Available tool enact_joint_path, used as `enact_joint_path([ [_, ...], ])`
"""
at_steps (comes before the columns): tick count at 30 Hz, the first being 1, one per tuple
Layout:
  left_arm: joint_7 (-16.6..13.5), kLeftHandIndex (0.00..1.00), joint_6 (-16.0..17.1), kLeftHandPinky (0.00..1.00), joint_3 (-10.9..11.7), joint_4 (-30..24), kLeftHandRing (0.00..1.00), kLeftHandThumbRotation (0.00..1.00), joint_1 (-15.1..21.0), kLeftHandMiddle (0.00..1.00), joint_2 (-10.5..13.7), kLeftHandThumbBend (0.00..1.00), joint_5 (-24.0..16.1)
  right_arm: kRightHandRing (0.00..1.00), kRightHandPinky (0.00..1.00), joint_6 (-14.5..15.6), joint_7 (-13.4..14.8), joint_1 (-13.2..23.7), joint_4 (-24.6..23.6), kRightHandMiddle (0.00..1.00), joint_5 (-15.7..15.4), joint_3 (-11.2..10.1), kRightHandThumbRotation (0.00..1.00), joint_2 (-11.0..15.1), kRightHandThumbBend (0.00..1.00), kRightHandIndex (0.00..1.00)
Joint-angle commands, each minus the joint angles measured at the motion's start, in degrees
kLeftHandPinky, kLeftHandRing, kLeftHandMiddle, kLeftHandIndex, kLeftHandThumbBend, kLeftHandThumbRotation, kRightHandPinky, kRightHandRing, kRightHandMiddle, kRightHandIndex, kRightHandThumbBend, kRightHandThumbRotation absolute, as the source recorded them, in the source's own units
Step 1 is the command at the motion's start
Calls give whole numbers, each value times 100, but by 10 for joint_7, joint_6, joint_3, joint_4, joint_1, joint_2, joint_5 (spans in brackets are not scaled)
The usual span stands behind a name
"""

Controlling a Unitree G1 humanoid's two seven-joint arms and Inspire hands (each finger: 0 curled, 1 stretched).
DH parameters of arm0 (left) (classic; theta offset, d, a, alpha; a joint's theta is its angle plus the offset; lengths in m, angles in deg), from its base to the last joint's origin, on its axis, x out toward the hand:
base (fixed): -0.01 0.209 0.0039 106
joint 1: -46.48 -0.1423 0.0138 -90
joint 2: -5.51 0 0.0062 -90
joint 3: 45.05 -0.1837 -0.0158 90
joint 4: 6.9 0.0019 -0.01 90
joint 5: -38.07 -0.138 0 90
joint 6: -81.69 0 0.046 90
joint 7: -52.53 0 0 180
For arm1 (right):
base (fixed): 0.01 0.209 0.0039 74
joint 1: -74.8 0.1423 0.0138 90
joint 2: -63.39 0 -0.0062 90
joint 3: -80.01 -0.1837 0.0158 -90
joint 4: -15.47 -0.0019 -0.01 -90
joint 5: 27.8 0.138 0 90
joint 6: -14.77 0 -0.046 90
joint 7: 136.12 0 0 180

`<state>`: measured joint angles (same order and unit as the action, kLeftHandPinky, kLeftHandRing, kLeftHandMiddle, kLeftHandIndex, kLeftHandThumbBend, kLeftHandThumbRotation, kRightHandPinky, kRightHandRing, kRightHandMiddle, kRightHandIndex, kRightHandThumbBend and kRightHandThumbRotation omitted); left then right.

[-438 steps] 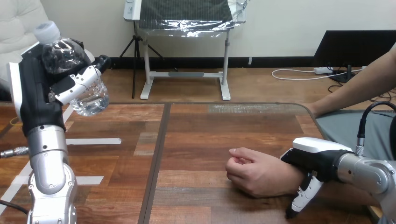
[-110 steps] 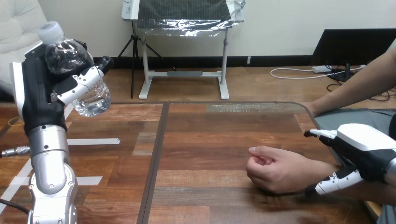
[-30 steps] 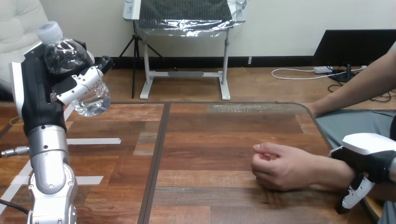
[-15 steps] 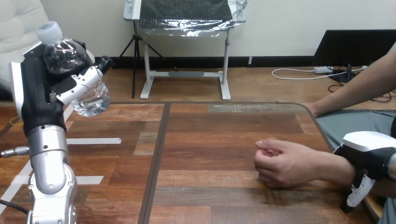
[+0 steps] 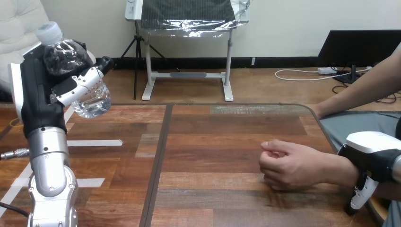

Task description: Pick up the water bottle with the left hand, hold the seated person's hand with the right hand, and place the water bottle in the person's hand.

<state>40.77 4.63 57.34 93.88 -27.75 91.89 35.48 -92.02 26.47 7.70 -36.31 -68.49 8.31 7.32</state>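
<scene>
My left hand (image 5: 37, 97) is raised at the view's upper left, shut on a clear water bottle (image 5: 71, 61) with a white cap, tilted cap-up to the left. The person's hand (image 5: 288, 164) rests on the wooden table (image 5: 213, 132) at the right as a loose fist, well apart from the bottle. My right hand (image 5: 374, 153) lies over the person's wrist, its fingers (image 5: 359, 197) curled down round the wrist's near side.
A dark seam (image 5: 158, 165) runs down the table's middle. White tape strips (image 5: 94, 143) mark the left part. The table's right edge (image 5: 326, 130) is close behind the person's hand. The person's other arm (image 5: 359, 90) reaches the far right corner.
The person's hand, with my right hand on its wrist, has drifted slightly right over the last second. My left arm and the bottle have stayed still.
</scene>
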Motion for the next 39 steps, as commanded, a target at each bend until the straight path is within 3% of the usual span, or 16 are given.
enact_joint_path([
  [1, -2, 41, 15, 29, 2, -39, 35, 0, 30, 40, 3, 62, -3, 23, 15, 3, 7, -8, 24, 31, -11, 22, 5, -17, 94, 36],
  [16, 1, 41, 6, 30, -2, -40, 35, 0, 27, 40, 2, 63, -5, 13, 6, 11, 54, -21, 11, 20, -9, 22, 17, -32, 83, 24],
  [32, 2, 42, 15, 29, -16, -33, 35, 0, 20, 40, -12, 65, -9, 12, 5, 27, 78, -32, -22, 20, 12, 7, 16, -42, 74, 24],
  [39, 5, 42, 24, 29, -26, -31, 35, 0, 14, 40, -15, 66, -20, 12, 5, 19, 91, -35, -37, 19, 28, -3, 14, -39, 74, 23],
])
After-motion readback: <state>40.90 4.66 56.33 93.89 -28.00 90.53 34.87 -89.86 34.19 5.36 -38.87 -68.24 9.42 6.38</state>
